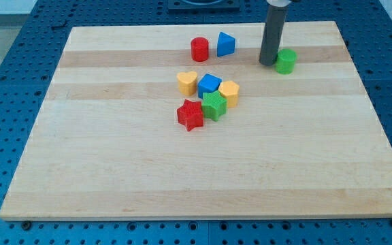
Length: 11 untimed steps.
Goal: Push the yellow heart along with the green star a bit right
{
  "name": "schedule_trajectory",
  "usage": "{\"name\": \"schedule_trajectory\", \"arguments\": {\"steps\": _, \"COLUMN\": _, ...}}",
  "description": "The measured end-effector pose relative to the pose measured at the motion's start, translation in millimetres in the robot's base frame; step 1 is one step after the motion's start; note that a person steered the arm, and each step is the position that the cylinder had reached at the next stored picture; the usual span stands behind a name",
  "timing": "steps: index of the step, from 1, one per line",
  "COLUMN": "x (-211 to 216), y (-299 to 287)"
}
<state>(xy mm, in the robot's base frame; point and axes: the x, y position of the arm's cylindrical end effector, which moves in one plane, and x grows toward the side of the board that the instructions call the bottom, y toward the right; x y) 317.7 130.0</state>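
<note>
The yellow heart (187,82) lies near the board's middle, at the left of a tight cluster. The green star (214,105) lies lower right of it, touching a blue cube (209,84), a yellow hexagon block (229,92) and a red star (190,115). My tip (269,63) rests on the board at the view's upper right, just left of a green cylinder (286,61). The tip is well right of and above the heart and the green star, apart from both.
A red cylinder (199,49) and a blue triangular block (226,44) stand near the top edge, left of my tip. The wooden board (114,170) lies on a blue perforated table (5,82).
</note>
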Motion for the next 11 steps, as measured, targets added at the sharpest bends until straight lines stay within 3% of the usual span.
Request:
{"name": "schedule_trajectory", "arguments": {"steps": 3, "x": 1, "y": 8}}
{"name": "schedule_trajectory", "arguments": {"steps": 5, "x": -11, "y": -92}}
{"name": "schedule_trajectory", "arguments": {"steps": 7, "x": 32, "y": -181}}
{"name": "schedule_trajectory", "arguments": {"steps": 9, "x": 70, "y": -183}}
{"name": "schedule_trajectory", "arguments": {"steps": 11, "x": 114, "y": -130}}
